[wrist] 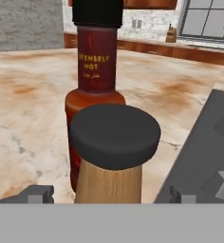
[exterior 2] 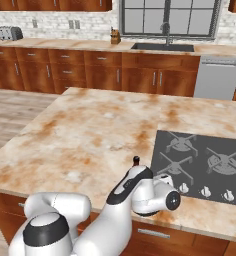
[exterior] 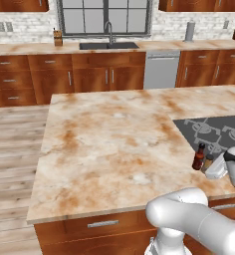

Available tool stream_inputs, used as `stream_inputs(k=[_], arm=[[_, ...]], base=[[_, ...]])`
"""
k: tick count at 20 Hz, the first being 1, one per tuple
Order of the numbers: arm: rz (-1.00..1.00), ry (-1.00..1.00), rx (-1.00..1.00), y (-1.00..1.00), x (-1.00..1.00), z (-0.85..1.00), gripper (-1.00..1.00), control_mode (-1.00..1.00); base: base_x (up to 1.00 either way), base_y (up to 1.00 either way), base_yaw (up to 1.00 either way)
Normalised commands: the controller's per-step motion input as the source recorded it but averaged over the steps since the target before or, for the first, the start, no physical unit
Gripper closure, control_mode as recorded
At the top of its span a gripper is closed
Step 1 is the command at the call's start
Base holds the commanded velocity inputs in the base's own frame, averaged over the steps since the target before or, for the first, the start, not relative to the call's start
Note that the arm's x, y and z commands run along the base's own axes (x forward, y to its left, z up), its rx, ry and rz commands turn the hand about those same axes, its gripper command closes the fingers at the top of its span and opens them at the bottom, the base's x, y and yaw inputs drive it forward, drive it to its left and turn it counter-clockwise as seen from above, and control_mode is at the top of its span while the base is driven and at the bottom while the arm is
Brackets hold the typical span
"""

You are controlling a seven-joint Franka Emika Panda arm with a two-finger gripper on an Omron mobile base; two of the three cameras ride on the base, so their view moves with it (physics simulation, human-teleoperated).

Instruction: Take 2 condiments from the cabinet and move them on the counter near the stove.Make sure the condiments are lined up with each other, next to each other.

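We see our fingers (wrist: pixel 107 199) spread wide, one tip at each side of the tan shaker (wrist: pixel 111 156), which stands upright between them without either tip pressing on it. Directly beyond the shaker, farther from the fingers and in line with it, stands the dark red sauce bottle (wrist: pixel 96 71), upright, so close that we cannot tell whether the two touch. Both rest on the table (exterior: pixel 109 144), with the stove (wrist: pixel 204 152) just off to the fingers' right in the hand view. In the left base view the bottle (exterior: pixel 198 157) and the shaker (exterior: pixel 207 163) stand side by side at the stove's near corner (exterior: pixel 214 132).

We judge both condiments placed and lined up, so the task looks close to done. Both should handle as light, rigid containers. The shaker is squat and stable, with a wider dark cap; its tan body below the cap is the sound place to grip. The bottle is tall, slim and likely smooth, so it would tip easily; we would take it low on the wide body, not the neck. Backing straight away from the shaker seems the safest retreat, since a sideways drift could knock it into the bottle.
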Motion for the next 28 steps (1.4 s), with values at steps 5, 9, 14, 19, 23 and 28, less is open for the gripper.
stream_inputs(k=[5,9,14,19,23,28], arm=[[0.0,0.0,0.0,-0.07,-0.25,0.01,-1.0,-1.0],[0.0,-0.04,0.0,-0.01,-0.47,0.2,-1.0,-1.0],[0.0,-0.08,-0.01,0.02,-0.31,0.74,-1.0,-1.0],[0.0,0.08,0.0,0.39,-0.01,1.0,-1.0,-1.0],[-0.02,0.38,-0.02,0.7,0.0,1.0,-1.0,-1.0],[-0.08,0.66,-0.12,0.99,0.4,0.96,-1.0,-1.0]], base=[[0.0,0.0,0.0],[0.0,0.0,0.0],[0.0,0.0,0.0],[0.0,0.0,0.0],[0.0,0.0,0.0],[0.0,0.0,0.0]])
